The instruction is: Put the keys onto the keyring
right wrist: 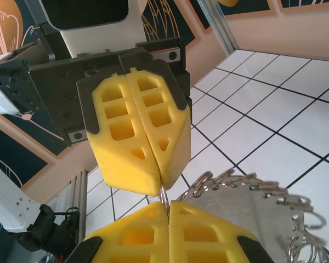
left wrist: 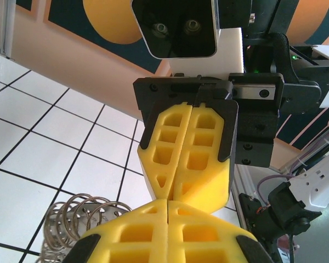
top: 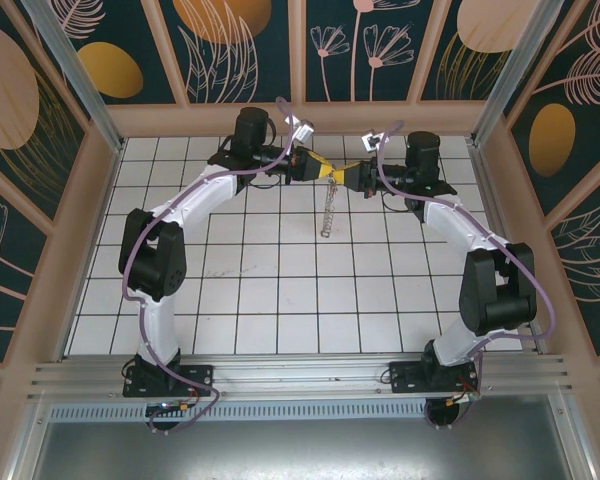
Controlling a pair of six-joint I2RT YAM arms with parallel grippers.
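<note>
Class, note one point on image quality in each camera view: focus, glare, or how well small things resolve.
Top external: evenly lit and sharp, though the keyring is only a thin streak. Left wrist: the table tiles glare white; the keyring's coils look soft. Right wrist: the yellow fingers of the left gripper are crisp; far tiles wash out.

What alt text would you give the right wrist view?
Two yellow grippers meet tip to tip, both shut: the right gripper at the bottom, the left gripper above, a thin wire of the key ring held by both. The ring's small metal loops fan out right, over white tiles.
</note>
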